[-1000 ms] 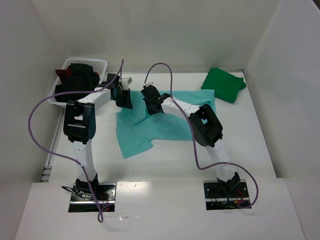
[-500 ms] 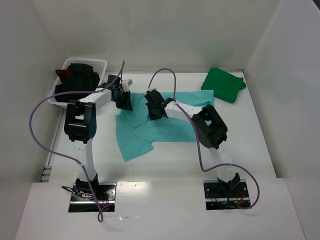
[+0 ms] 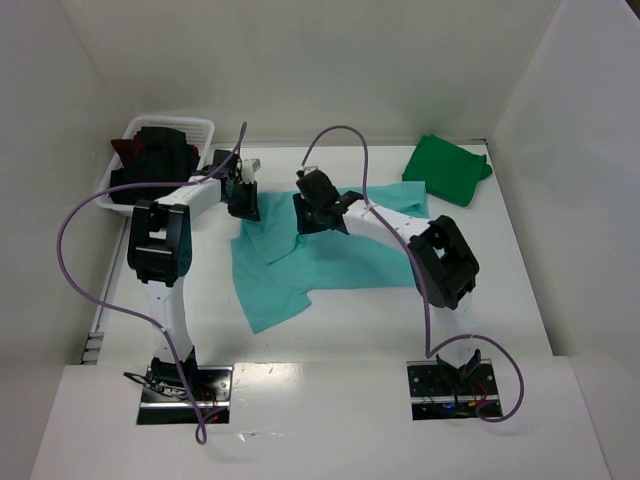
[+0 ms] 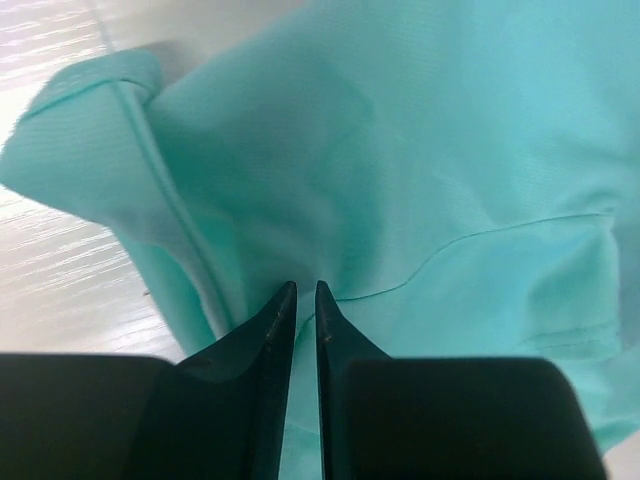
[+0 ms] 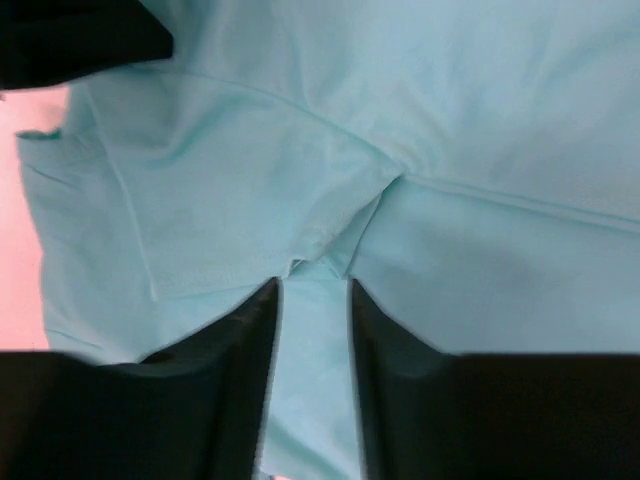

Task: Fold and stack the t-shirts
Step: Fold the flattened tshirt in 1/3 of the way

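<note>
Here, the light teal t-shirt (image 3: 300, 275) lay rumpled and partly spread at the middle of the white surface (image 3: 350, 330), one corner trailing toward the near-left. The left claw (image 3: 245, 205) sat at its far-left edge; in the left wrist view its fingers (image 4: 275, 330) stood almost together, just above the teal cloth. The right claw (image 3: 310, 220) sat near the far middle of the shirt, and its wrist view showed the cloth lying loose below its parted fingers (image 5: 245, 340). A darker green t-shirt (image 3: 447, 170) lay folded at the far-right corner, well apart. Black and dark red shirts (image 3: 155, 160) were heaped in the white lattice basket (image 3: 200, 125) at the far left.
</note>
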Available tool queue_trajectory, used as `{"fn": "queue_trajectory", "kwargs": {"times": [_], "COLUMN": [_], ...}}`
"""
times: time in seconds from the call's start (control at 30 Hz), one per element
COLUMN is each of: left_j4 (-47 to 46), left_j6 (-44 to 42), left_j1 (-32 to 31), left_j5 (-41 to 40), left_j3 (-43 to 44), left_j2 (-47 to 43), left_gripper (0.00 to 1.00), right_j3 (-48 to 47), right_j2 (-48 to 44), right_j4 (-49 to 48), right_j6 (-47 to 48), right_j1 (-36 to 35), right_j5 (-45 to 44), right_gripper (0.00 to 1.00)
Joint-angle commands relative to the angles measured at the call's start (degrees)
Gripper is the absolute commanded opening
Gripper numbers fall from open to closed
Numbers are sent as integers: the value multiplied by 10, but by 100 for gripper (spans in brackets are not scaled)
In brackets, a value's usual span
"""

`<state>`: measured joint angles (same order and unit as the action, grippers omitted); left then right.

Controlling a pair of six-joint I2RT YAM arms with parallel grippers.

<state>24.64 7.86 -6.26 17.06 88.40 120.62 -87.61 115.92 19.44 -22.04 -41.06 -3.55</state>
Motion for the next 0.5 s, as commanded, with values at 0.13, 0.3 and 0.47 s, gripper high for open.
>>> {"fn": "queue_trajectory", "kwargs": {"times": [0.13,0.3,0.47], "left_j4": [25,36,36], "left_j6": [24,48,63], "left_j1": [11,11,11], "left_j5": [-98,-123,-114], "left_j3": [57,80,90], "left_j2": [5,30,23], "left_gripper": [22,23,23], "right_j3": [-4,36,59], "right_j2": [-87,-107,-127], "right_j4": [4,-10,-10], "right_j6": [11,3,3], "right_j1": [27,115,170], "right_j5": [-103,-103,-109], "right_gripper": [51,52,50]}}
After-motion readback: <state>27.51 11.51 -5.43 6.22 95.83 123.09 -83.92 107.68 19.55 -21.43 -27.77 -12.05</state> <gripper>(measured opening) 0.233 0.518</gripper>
